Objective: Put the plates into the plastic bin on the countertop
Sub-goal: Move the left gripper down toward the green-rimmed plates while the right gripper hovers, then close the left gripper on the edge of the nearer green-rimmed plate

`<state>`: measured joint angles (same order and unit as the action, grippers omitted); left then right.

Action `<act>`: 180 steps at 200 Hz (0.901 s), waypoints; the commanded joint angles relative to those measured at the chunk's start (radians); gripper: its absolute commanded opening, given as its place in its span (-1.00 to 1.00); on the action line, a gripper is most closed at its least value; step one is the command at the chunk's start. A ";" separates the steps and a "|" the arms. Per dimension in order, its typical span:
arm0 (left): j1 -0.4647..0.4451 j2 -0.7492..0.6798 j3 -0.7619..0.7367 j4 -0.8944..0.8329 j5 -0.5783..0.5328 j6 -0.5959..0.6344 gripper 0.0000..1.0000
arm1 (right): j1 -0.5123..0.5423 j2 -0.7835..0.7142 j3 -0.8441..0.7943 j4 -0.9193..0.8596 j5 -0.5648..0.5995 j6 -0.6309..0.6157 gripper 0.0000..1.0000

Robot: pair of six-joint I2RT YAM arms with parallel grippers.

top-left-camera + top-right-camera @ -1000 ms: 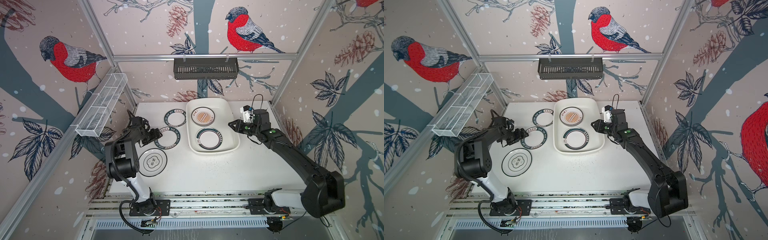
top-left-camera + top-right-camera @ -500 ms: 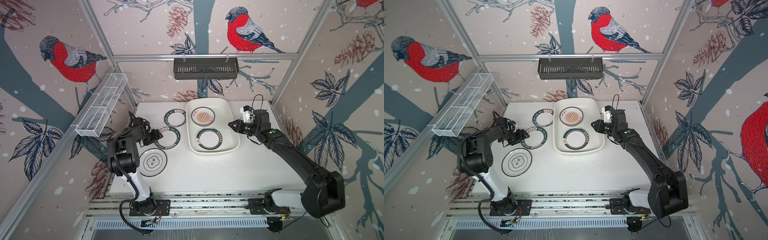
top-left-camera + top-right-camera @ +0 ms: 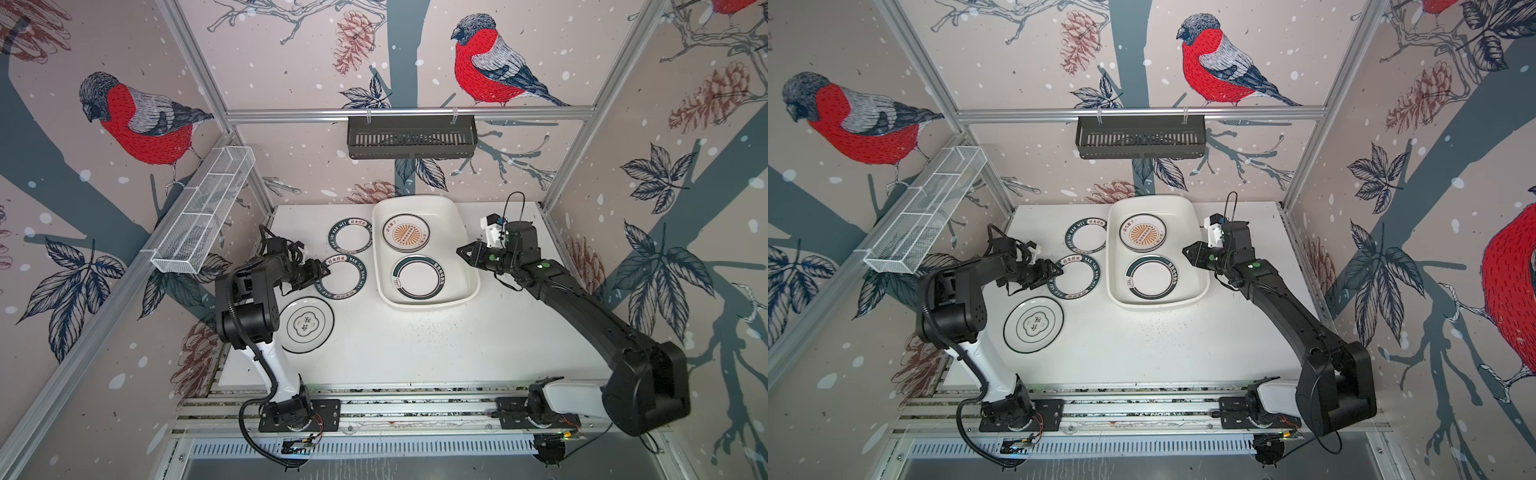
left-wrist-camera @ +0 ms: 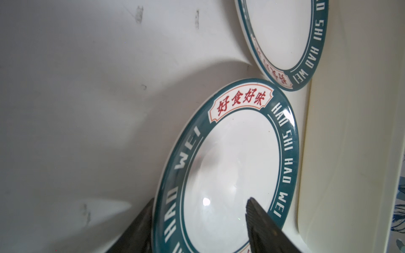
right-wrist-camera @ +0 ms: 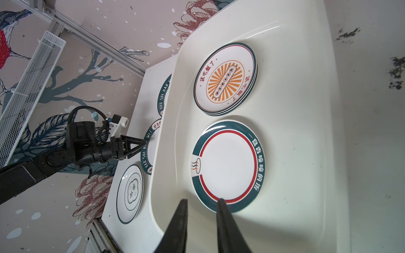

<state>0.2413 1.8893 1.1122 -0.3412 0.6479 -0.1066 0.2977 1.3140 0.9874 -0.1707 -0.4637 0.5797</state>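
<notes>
The left tool [image 3: 323, 272] [image 3: 1057, 273] reaches, in both top views, to the left rim of the nearer HAO SHI HAO WEI plate [image 3: 344, 277]. This plate lies on the white surface [image 3: 415, 345], just left of the plastic bin [image 3: 455, 232]. A second HAO SHI HAO WEI plate [image 3: 350, 236] lies farther back, and a quatrefoil plate [image 3: 307, 324] lies nearer, at left. In the bin, a sunburst plate [image 3: 406, 234] sits far and a red-ringed plate [image 3: 419, 276] sits near. The right tool [image 3: 459, 250] hovers at the bin's right rim.

The left wrist view shows the left tool with its jaws apart. They straddle the nearer plate's teal rim, one finger [image 4: 140, 230] outside it and the other over the white well.

In the right wrist view, the right tool [image 5: 201, 200] is empty and only slightly parted. It hangs above the bin floor by the red-ringed plate's edge. The sunburst plate tops a small stack.
</notes>
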 commanded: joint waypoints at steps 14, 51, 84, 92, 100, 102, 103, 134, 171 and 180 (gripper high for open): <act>0.003 0.026 -0.005 0.004 0.078 0.040 0.12 | -0.002 -0.007 -0.019 0.054 -0.001 0.025 -0.49; 0.003 0.039 -0.005 0.008 0.113 0.061 0.09 | -0.002 -0.006 -0.018 0.059 0.000 0.032 -0.50; 0.003 0.045 -0.012 0.021 0.129 0.076 0.08 | -0.002 -0.011 -0.020 0.067 -0.004 0.043 -0.51; 0.003 0.049 -0.014 0.023 0.133 0.080 0.06 | -0.002 -0.015 -0.021 0.067 -0.004 0.044 -0.51; 0.003 0.053 -0.015 0.021 0.138 0.082 0.04 | -0.001 -0.016 -0.023 0.068 -0.004 0.046 -0.51; 0.003 0.054 -0.015 0.021 0.140 0.083 0.04 | -0.002 -0.018 -0.023 0.068 -0.005 0.046 -0.51; 0.002 0.055 -0.015 0.021 0.142 0.084 0.04 | -0.002 -0.018 -0.023 0.069 -0.005 0.046 -0.51; 0.003 0.064 -0.017 0.025 0.153 0.102 -0.05 | -0.002 -0.021 -0.026 0.068 -0.004 0.050 -0.52; 0.002 0.066 -0.010 0.026 0.165 0.107 -0.20 | -0.002 -0.020 -0.018 0.071 -0.006 0.051 -0.52; 0.002 0.070 -0.007 0.023 0.167 0.107 -0.21 | -0.002 -0.019 -0.018 0.070 -0.006 0.051 -0.51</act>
<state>0.2436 1.9491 1.0996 -0.2989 0.8120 -0.0208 0.2962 1.2980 0.9630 -0.1287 -0.4641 0.6281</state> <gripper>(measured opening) 0.397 0.242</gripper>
